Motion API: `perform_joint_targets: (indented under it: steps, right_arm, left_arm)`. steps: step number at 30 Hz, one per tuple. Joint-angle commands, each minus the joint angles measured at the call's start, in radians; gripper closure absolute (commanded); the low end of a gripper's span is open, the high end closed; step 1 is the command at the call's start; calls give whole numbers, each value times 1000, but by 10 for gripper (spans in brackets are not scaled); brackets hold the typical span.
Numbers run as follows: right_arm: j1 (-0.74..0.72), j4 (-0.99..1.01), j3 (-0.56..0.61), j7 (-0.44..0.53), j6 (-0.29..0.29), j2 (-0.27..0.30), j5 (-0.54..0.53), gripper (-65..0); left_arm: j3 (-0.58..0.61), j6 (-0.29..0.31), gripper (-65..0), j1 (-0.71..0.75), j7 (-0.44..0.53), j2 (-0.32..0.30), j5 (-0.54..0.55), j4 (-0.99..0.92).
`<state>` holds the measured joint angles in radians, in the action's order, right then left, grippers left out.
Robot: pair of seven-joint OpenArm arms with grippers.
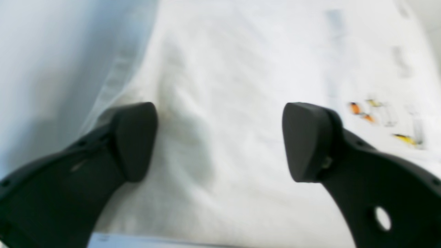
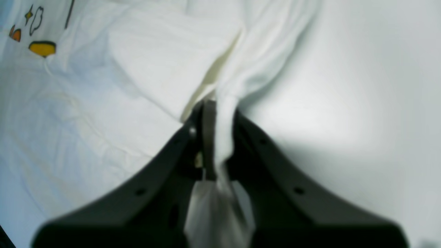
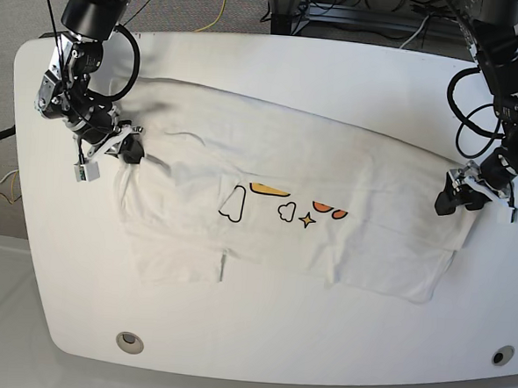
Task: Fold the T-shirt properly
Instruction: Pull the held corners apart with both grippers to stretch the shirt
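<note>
White T-shirt (image 3: 293, 214) lies long axis left-right across counter (image 3: 259, 335). My right pincer (image 2: 215, 137) clamped on its left edge; left pincer (image 1: 220, 141) wide open, empty, over right edge.

Right gripper (image 2: 217, 137) at 6 o'clock, jaws pinched together on a bunched fold of the T-shirt (image 2: 103, 103). White cloth spreading toward 9 and 11 o'clock; orange and yellow prints (image 2: 42, 48) at 10 o'clock. Bare glossy tabletop (image 2: 361, 103) at 3 o'clock. Slightly blurred.
</note>
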<state>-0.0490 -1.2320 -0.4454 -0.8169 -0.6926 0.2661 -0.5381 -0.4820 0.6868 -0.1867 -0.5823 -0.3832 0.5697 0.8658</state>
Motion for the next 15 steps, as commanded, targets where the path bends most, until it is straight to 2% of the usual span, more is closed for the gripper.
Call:
perform_joint_targets:
  steps: [1,4,12,15]
  right_arm:
    - [-9,-8,-3,-2,-6,18,6,0]
    - [-8,-9,-2,-2,-6,19,11,0]
    - [-11,-7,-2,-3,-6,21,12,0]
    - [-7,-7,-2,-6,-6,20,8,0]
  left_arm:
    - [-6,-28,-569,0,-28,-22,-52,7]
    - [-8,-45,-558,-3,-24,-26,-51,15]
    - [-9,-13,-463,-4,13,-29,-21,19]
    - [-10,-1,-469,-4,9,-29,-9,20]
